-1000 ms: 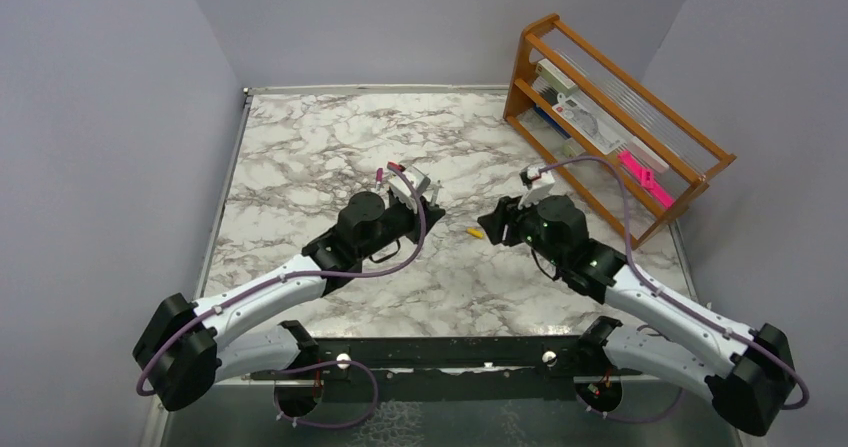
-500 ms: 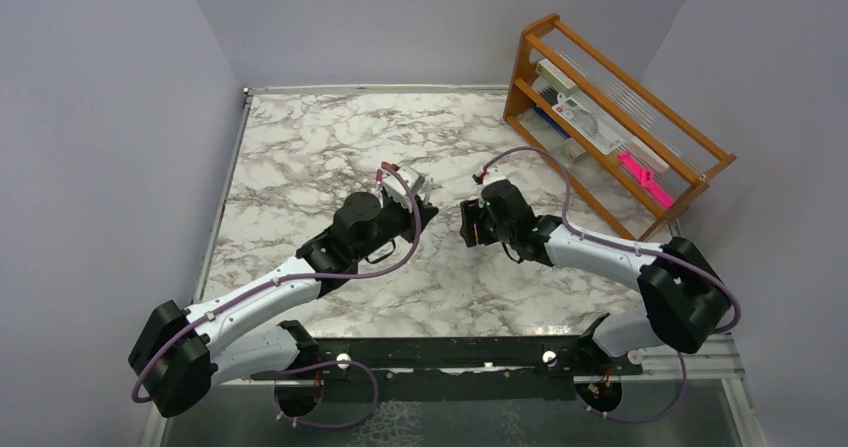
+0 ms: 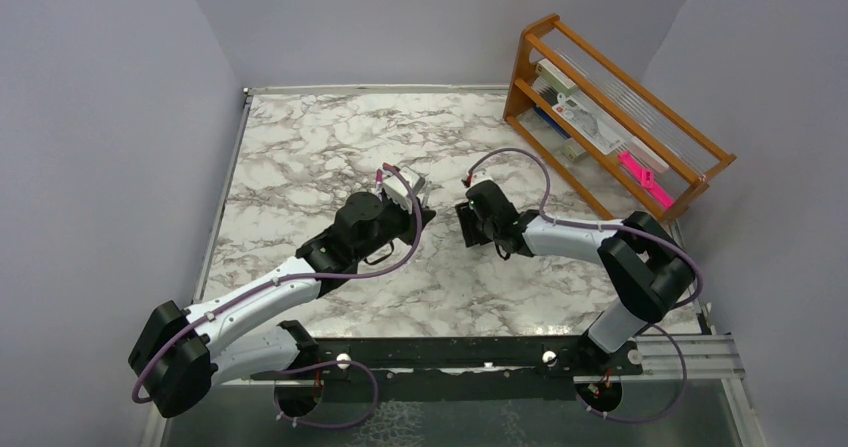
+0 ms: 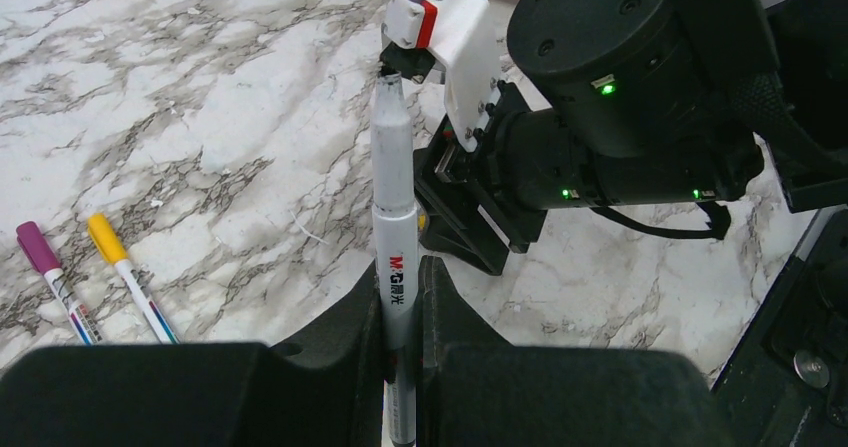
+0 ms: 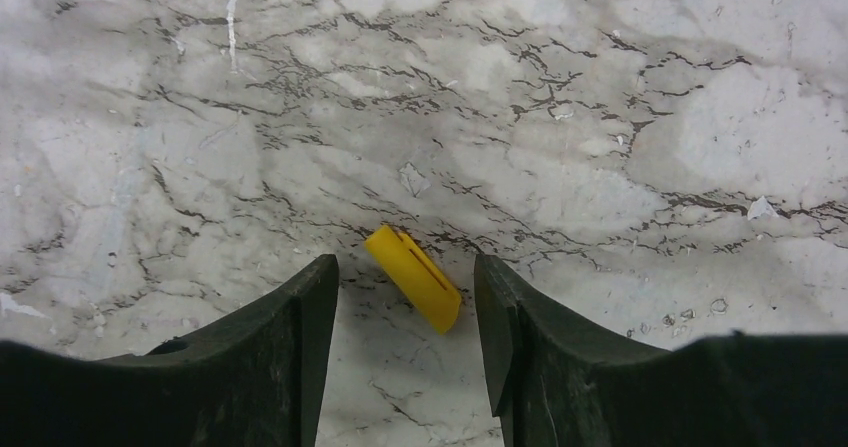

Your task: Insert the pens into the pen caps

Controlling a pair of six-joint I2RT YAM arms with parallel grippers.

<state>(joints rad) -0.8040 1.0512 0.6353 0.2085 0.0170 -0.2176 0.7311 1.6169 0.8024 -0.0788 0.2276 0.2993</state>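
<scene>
My left gripper is shut on a silver-grey pen, whose bare tip points away toward the right arm. A yellow pen cap lies slanted on the marble. My right gripper is open, its two fingers straddling the cap without touching it. In the top view the left gripper and right gripper face each other mid-table, and the cap is hidden under the right one. Two more pens lie side by side at the left, one with a purple cap on it, one with a yellow cap on it.
A wooden rack stands at the back right with a bright-pink flat object in it. The right arm's wrist housing fills the space just beyond the held pen. The marble table ends at a metal rail near the arm bases.
The right arm has swung left and come down over the yellow cap, closer to the left gripper. The left arm and its pen have barely moved.
</scene>
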